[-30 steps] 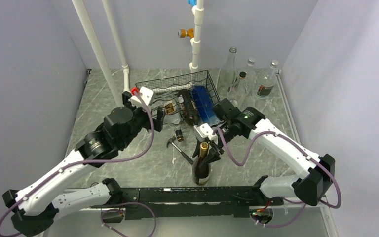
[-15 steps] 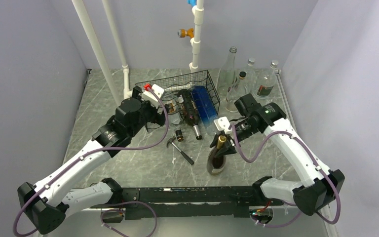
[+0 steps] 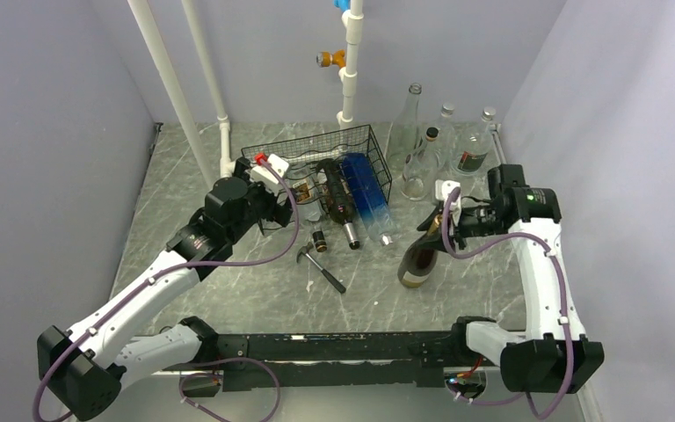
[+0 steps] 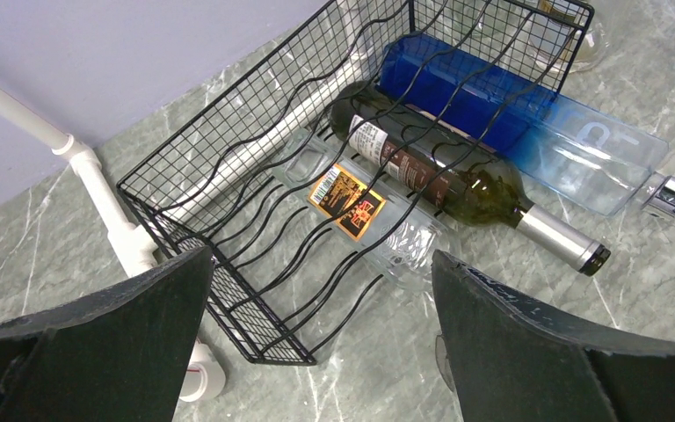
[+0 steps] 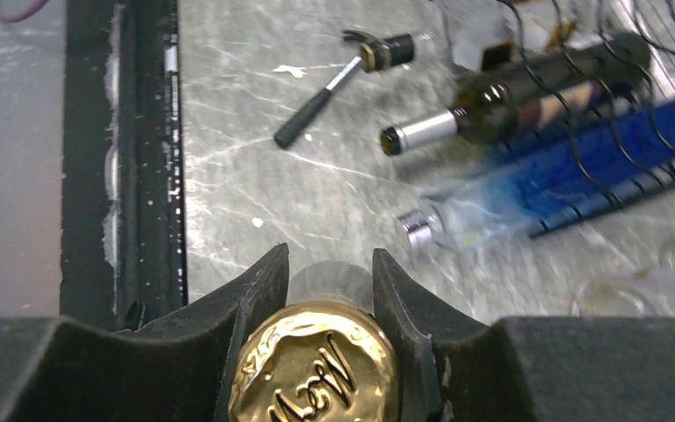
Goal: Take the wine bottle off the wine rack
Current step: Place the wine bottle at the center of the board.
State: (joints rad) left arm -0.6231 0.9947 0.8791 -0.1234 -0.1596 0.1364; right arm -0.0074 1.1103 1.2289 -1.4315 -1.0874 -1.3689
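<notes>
Right gripper (image 5: 330,274): squeezed tight on the top of the gold-topped dark glass wine bottle (image 3: 419,261).
Bottle: leaning, at 4 o'clock from the black wire wine rack (image 3: 308,146).
Left gripper (image 4: 321,277): fingers wide apart, by the rack.

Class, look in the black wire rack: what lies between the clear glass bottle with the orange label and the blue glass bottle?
A dark green glass wine bottle with a silver foil neck lies there, clearest in the left wrist view.

The left arm (image 3: 132,303) and right arm (image 3: 540,272) share white link shells and black cylindrical joints, each trailing a purple cable (image 3: 246,262). A green light (image 3: 528,197) dots the right wrist. The fingers (image 4: 105,352) are matte black wedges.
</notes>
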